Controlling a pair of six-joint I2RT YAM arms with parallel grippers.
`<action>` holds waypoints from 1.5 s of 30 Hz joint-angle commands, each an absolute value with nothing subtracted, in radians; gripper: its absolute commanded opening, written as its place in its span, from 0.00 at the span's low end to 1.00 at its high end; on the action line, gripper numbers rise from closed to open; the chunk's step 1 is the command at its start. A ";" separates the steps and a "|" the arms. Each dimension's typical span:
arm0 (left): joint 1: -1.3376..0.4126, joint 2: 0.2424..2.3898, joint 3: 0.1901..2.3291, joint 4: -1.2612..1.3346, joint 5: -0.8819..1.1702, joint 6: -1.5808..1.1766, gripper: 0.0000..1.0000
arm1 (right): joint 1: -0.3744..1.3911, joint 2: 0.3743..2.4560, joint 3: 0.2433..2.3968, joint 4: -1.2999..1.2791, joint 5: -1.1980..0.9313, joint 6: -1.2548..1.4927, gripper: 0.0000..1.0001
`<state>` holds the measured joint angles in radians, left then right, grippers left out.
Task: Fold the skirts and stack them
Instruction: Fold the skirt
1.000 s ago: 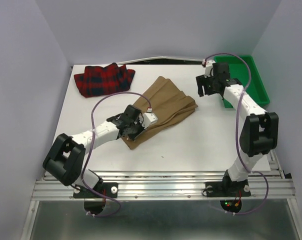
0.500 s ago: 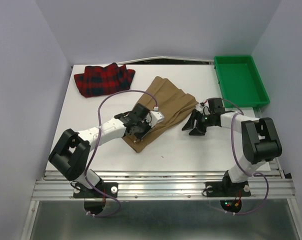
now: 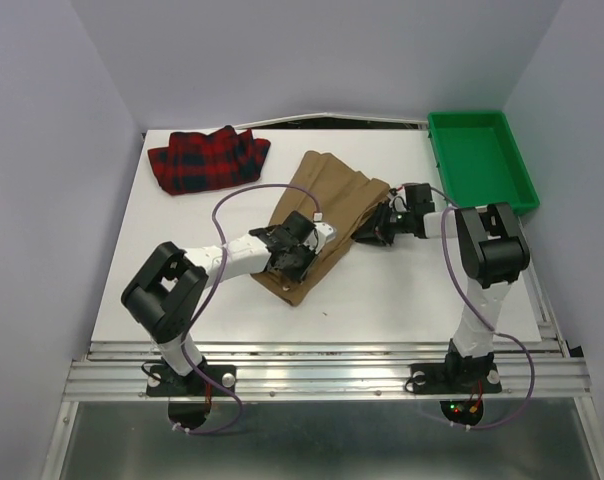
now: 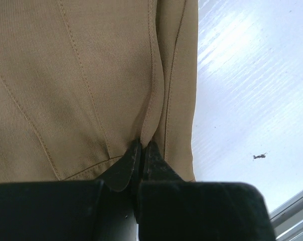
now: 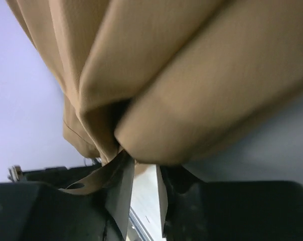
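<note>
**Student:** Where are the two skirts in relation to the green tray [image 3: 480, 160]?

**Instructor:** The tan skirt [image 3: 334, 192] lies on the white surface [image 3: 412, 290], just left of the tray's near end. It is a long, pleated bundle that slants away from the tray toward the arm bases. The plaid skirt [image 3: 207, 160] is crumpled well to the left of the tray, by the far left corner of the surface. It is apart from the tan skirt, and neither arm touches it.

**Student:** What is the left hand [image 3: 298, 252] doing?

**Instructor:** It sits on the end of the tan skirt farthest from the tray. In the left wrist view, the left hand [image 4: 143, 148] is clenched. Its dark fingertips meet on a raised ridge of the tan skirt [image 4: 81, 75] beside a stitched seam, and bare surface shows to the right.

**Student:** And the right hand [image 3: 369, 234]?

**Instructor:** It lies low at the edge of the skirt that faces the tray. In the right wrist view, the fingers of the right hand [image 5: 144, 168] stand apart, with pale surface showing in the narrow gap between them. Rounded folds of the tan skirt [image 5: 191, 75] bulge just above the tips. Some cloth appears inside the gap, and the hand is closing on it.
</note>
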<state>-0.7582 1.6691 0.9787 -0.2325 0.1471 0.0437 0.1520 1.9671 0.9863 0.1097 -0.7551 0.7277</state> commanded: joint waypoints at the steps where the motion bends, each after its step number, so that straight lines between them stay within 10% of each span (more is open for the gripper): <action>1: -0.779 1.664 0.989 -0.224 0.123 0.006 0.00 | 0.167 2.062 1.084 0.146 -0.698 0.727 0.26; 5: -0.779 1.644 0.986 -0.232 0.159 -0.035 0.00 | 0.167 2.054 1.132 0.169 -0.654 0.686 0.03; 9: -0.779 1.649 0.982 -0.218 0.210 -0.095 0.00 | 0.167 2.103 1.262 0.080 -0.643 0.624 0.01; 15: -0.781 1.660 1.005 -0.190 0.193 -0.126 0.00 | 0.167 2.064 1.309 -0.096 -0.566 0.586 0.48; 21: -0.781 1.634 1.029 -0.149 0.195 -0.143 0.00 | 0.178 1.821 0.979 -0.020 -0.655 0.721 0.58; 38: -0.782 1.635 1.042 -0.167 0.201 -0.167 0.00 | 0.377 1.963 0.917 0.164 -0.758 0.772 0.38; 45: -0.814 1.588 1.039 -0.155 0.212 -0.173 0.00 | 0.377 2.005 0.931 0.167 -0.739 0.782 0.01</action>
